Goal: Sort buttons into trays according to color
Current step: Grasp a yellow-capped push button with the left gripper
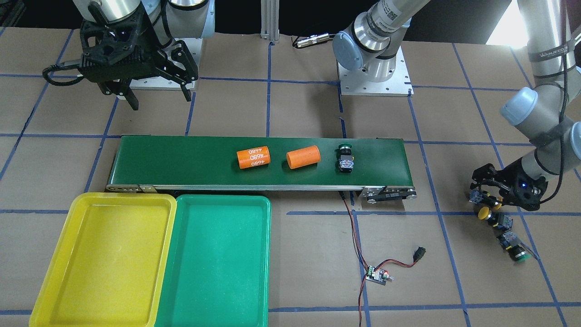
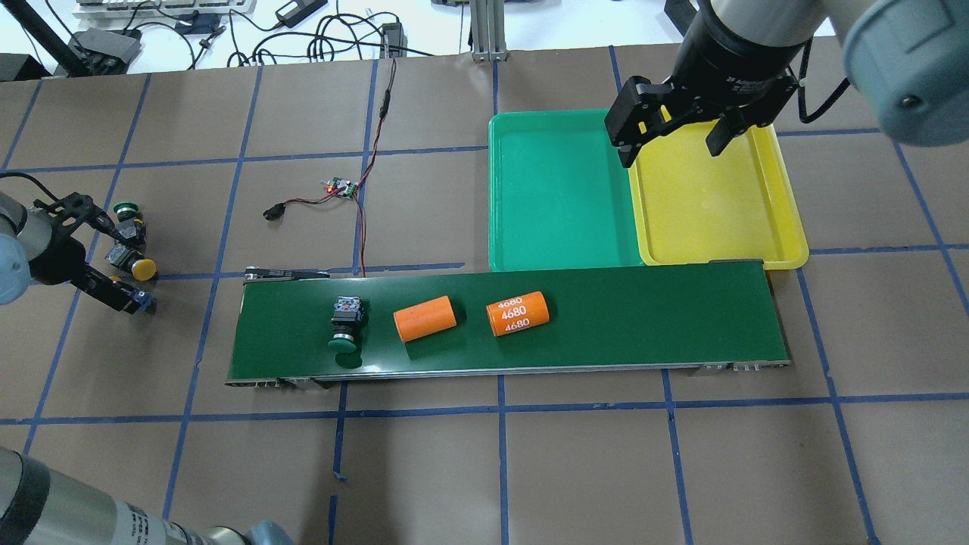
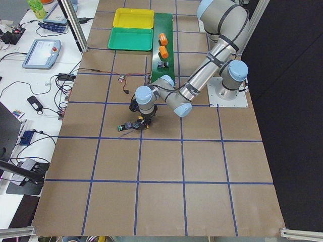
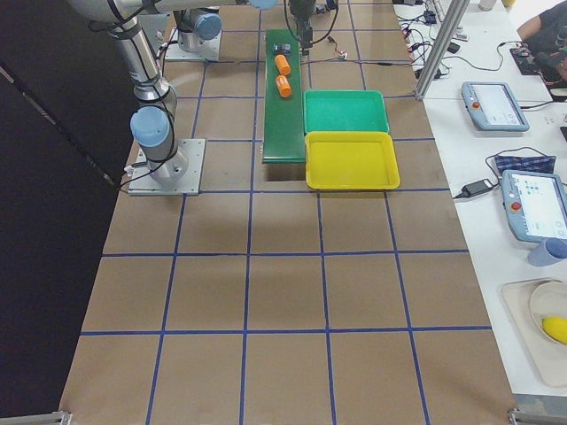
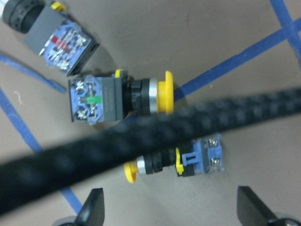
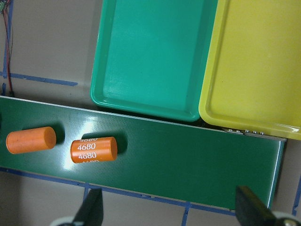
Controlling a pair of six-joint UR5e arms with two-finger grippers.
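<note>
Since no button lies in either tray yet, I judge the sort is only starting, w/ my left gripper (image 5: 171,212) down low over the cluster at my far left. Its fingers (image 5: 94,209) are spread wide w/ nothing clamped. One yellow button (image 5: 200,157) lies on its side betw. them, cap one way, blue block the other. I reckon I straddle it like this so the pads can close on its two ends. A blurred black cable (image 5: 141,141) crosses the wrist view and hides part of it. The 2nd yellow button (image 5: 117,96) lies just beside, so closing needs care not to nudge it. A 3rd button (image 5: 59,37), green-capped in the front view, lies a bit further off. The other green button (image 1: 346,156) lies on the conveyor belt (image 1: 181,159) near two orange cylinders (image 1: 253,157), which aren't mine to sort. My right gripper (image 2: 671,147) hangs wide open and empty over the seam where the green tray (image 2: 556,197) and yellow tray (image 2: 711,204) touch, prob. parked to take whatever the belt brings. Both trays are well apart from my left side, so the belt looks like the way across.
</note>
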